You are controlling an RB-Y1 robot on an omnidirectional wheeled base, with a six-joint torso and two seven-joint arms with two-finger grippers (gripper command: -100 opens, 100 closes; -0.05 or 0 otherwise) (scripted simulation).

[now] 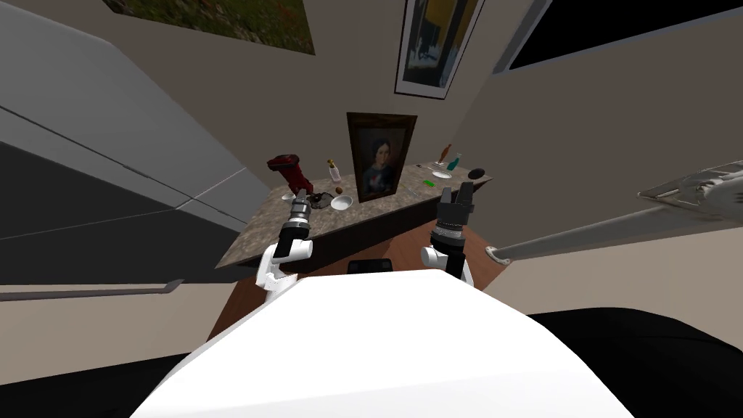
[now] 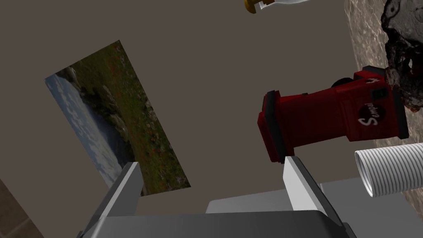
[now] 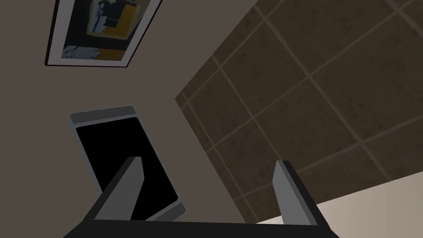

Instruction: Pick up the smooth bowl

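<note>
Fingers (image 2: 295,186) of left gripper (image 2: 210,163) spread, empty; right gripper (image 3: 208,162) same, idle.
Counter (image 1: 377,214): speckled top, carries all items.
Portrait (image 1: 380,154): stands mid-counter.
Red appliance (image 2: 330,120): close ahead of left gripper; keep clear.
Ribbed bowl (image 2: 390,168) beside it: wrong target, leave it.
Smooth bowl (image 1: 342,202): white, between left gripper and portrait, near counter's front.
Swing left hand toward it, pitch wrist down, straddle rim with one finger inside, then close.

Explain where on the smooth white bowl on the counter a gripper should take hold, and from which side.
Probably the rim, from above: the bowl sits upright and open on the counter, so one finger can go inside and one outside its wall. The near edge suits the open left gripper, which is nearest; the portrait stands close behind.
</note>
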